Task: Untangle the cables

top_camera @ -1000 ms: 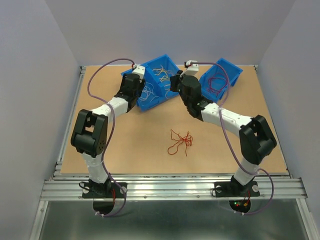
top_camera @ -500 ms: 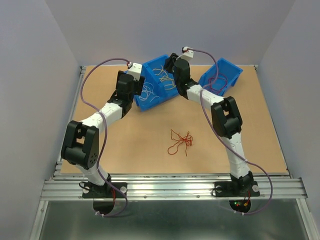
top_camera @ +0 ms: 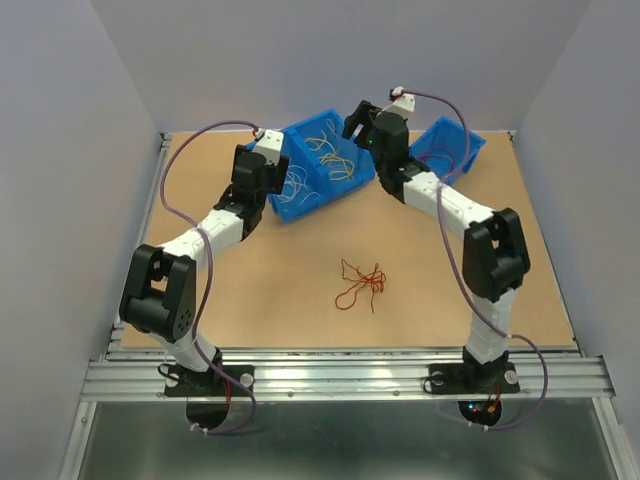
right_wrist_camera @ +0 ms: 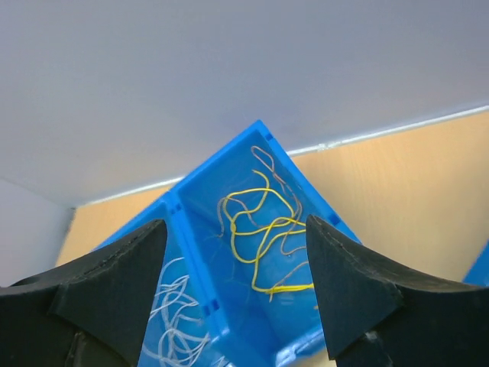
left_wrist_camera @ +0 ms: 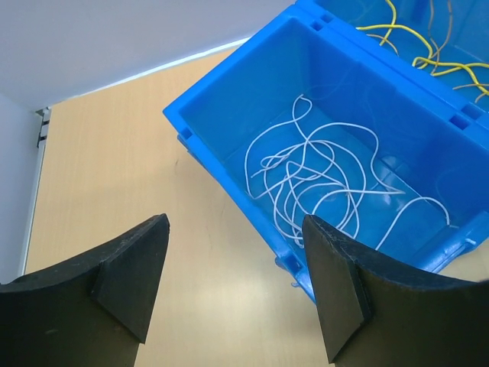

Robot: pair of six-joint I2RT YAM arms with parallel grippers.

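- I can't read any words, numbers or signs in my three camera views.
- The blue bin (left_wrist_camera: 252, 99) has no label that I can read.

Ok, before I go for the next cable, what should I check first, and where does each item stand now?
1. Left gripper open, nothing between the fingers: ok.
2. Right gripper open, nothing between the fingers: ok.
3. White cables inside their blue bin compartment: ok.
4. Yellow cables in the neighbouring compartment, apart from the white ones: ok.
5. Red tangle on the table pulled apart: not ok.
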